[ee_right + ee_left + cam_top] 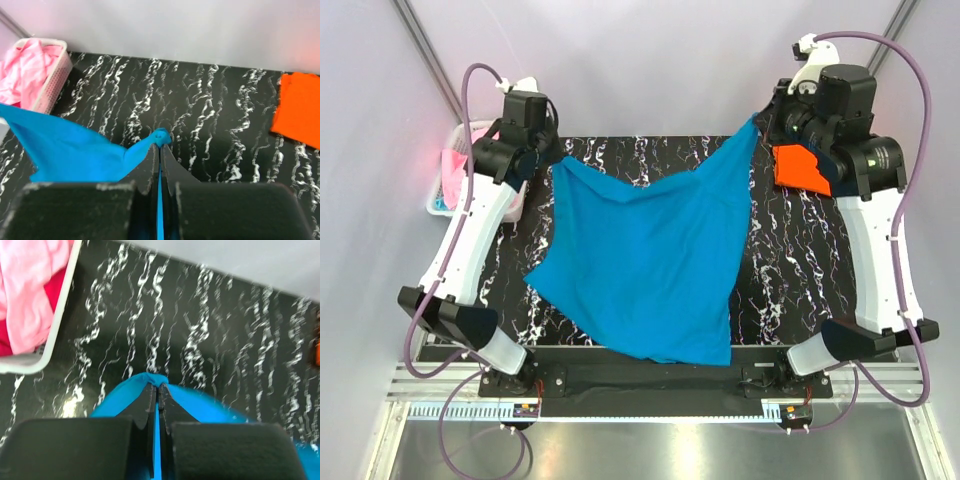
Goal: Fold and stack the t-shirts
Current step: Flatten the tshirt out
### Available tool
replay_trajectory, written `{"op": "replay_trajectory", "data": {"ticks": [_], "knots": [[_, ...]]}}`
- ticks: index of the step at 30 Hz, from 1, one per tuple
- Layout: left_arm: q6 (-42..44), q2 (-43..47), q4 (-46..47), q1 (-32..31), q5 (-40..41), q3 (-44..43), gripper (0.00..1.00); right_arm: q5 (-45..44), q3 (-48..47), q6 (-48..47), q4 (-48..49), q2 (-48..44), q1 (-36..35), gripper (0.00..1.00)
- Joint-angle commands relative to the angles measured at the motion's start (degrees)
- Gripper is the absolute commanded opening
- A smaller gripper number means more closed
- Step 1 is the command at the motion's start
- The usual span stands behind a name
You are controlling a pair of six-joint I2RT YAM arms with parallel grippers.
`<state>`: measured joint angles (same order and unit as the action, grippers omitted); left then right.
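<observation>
**Teal shirt** (645, 265): held up by two far corners, one in each arm's jaws. It sags between them and spreads down over the middle of the surface, and its near hem reaches the surface's near edge. Neck and sleeves cannot be made out.

**Left jaws:** clenched on a bunched teal corner, seen in the left wrist view (200, 402). From above they are hidden under the wrist housing.

**Right jaws:** clenched on the other teal corner, seen in the right wrist view (70, 150). Their tips show from above.

**Orange shirt** (802, 168): lies flat at the far right of the surface, apart from the teal shirt. It is partly covered from above by the right arm (880, 240). The frame edge cuts it off in the right wrist view (300, 115).

**Basket** (440, 205): white lattice, at the far left edge, largely masked from above by the left arm (480, 230). It is cut off in both wrist views.

**Pink shirt** (25, 295): crumpled inside the basket.

**Red shirt** (52, 295): only a sliver shows beside the pink.

**Surface** (775, 270): black with white marble veining.

**Room:** plain pale walls, metal frame posts at the far corners, and purple cables looping from both arms.
</observation>
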<state>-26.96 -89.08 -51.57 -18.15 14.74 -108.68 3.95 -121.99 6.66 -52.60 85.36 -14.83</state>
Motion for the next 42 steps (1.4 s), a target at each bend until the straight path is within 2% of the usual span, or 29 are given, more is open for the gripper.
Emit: {"op": "replay_trajectory", "data": {"ticks": [1, 3, 8, 14, 19, 23, 27, 31, 32, 34, 35, 37, 38, 41, 42], "knots": [[0.32, 6.1, 0.42, 0.49, 0.02, -5.05, 0.0, -5.07, -6.77, -3.14, 1.89, -4.94, 0.33, 0.0], [0.77, 8.12, 0.51, 0.49, 0.11, -3.13, 0.0, -6.31, -6.06, -3.58, 1.89, -7.48, 0.24, 0.0], [2.44, 19.97, 0.42, 0.49, -1.46, 3.47, 0.0, -7.11, -6.06, -4.37, -0.31, -13.45, 0.33, 0.0], [3.67, 34.82, -0.81, 0.49, -7.96, 13.14, 0.0, -1.84, -1.77, -4.28, -2.51, -23.11, 0.33, 0.0], [5.95, 41.35, -4.93, 0.49, -11.58, 14.38, 0.0, 2.11, -1.84, -4.37, -5.14, -29.11, 0.24, 0.0], [6.84, 42.06, -6.96, 0.49, -13.07, 10.78, 0.0, 4.93, -6.4, -4.55, -6.29, -30.34, 0.33, 0.0], [6.04, 39.34, -6.88, 0.49, -13.43, 6.04, 0.0, 5.82, -6.95, -4.28, -4.02, -29.11, 0.33, 0.0], [3.33, 33.21, -5.48, 0.49, -1.06, 7.95, 0.0, -3.22, 3.31, -4.98, 3.09, -27.88, 0.33, 0.0], [2.19, 31.7, -5.12, 0.49, 5.76, 9.01, 0.0, -8.46, 10.13, -4.99, 5.29, -27.01, 0.33, 0.0], [-0.01, 25.84, -2.06, 0.49, 9.94, 12.68, 0.0, -11.58, 16.49, -4.9, 11.53, -23.69, 0.33, 0.0], [-1.85, 23.45, -1.78, 0.49, 10.48, 13.32, 0.0, -13.42, 21.92, -4.55, 13.64, -22.01, 0.33, 0.0], [-6.14, 17.74, 1.28, 0.49, 8.65, 15.42, 0.0, -14.05, 26.35, -3.32, 19.71, -18.06, 0.33, 0.0], [-7.74, 11.53, 2.25, 0.49, 7.77, 15.95, 0.0, -14.14, 29.41, -2.79, 21.73, -13.51, 0.68, 0.0], [-12.32, 0.87, 4.19, 0.84, 4.07, 14.21, 0.0, -13.01, 30.59, -0.51, 26.75, -2.54, 3.21, 0.0], [-13.11, -5.52, 4.55, 0.92, 3.46, 13.16, 0.0, -12.48, 30.41, 0.54, 28.76, 0.22, 4.19, 0.0]]}}
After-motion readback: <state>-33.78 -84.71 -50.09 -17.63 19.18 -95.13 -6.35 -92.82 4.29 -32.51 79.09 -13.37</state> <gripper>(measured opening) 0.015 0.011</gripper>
